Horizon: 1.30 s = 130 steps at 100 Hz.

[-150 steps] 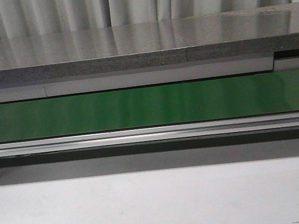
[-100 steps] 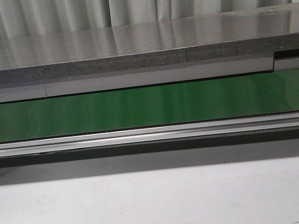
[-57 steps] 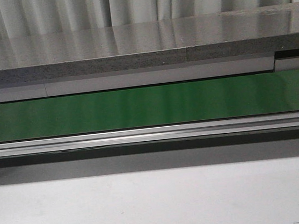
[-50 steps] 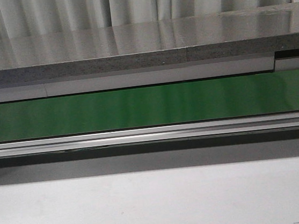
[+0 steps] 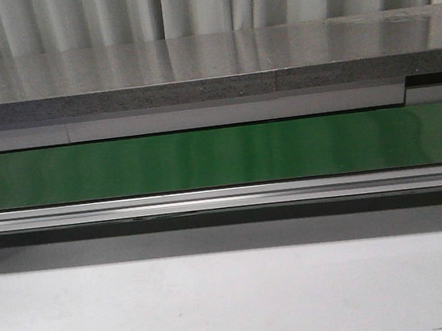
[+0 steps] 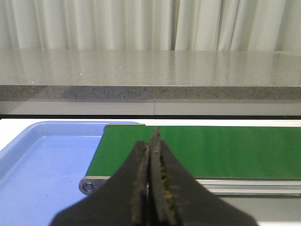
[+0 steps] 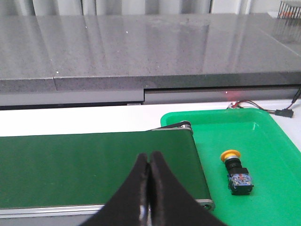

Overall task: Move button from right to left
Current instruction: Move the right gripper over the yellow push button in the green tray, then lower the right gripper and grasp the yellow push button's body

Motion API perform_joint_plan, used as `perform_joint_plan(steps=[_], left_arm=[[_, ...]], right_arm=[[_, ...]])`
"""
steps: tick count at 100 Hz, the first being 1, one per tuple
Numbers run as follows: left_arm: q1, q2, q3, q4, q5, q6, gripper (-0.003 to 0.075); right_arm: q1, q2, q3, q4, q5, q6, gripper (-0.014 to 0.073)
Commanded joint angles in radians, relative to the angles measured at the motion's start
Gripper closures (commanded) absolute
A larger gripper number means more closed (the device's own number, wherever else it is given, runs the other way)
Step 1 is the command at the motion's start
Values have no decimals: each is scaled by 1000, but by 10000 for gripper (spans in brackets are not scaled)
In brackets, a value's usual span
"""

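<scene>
Lying in 1 green tray (image 7: 268, 197), 1 button (image 7: 236, 173); 2 claws (image 6: 151, 155) (image 7: 148, 165) clenched, empty.

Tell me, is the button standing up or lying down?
Lying down. The button rests on its side in the green tray, yellow cap pointing sideways, not up.
</scene>
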Motion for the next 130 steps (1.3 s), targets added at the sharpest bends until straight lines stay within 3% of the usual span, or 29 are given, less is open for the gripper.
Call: perform_joint_plan(steps=[1,25,51,106,118,130], left_arm=[[3,-33,45,-9,-87,-1,740],[3,-33,45,-9,-87,-1,740],[3,-33,45,-9,-87,-1,740],[3,-33,45,-9,-87,-1,740],[3,-33,45,-9,-87,-1,740],[3,-33,45,-9,-87,-1,740]], right_arm=[[-8,96,-101,0,-25,-1,651],[-23,347,-297,-4,53,7,651],[-169,573,-463,-7,159,7,651],[-479,964,-508,27,102,7,638],[-492,1040,-537,28,103,3,508],[-492,1117,-563,28,102,2,199]])
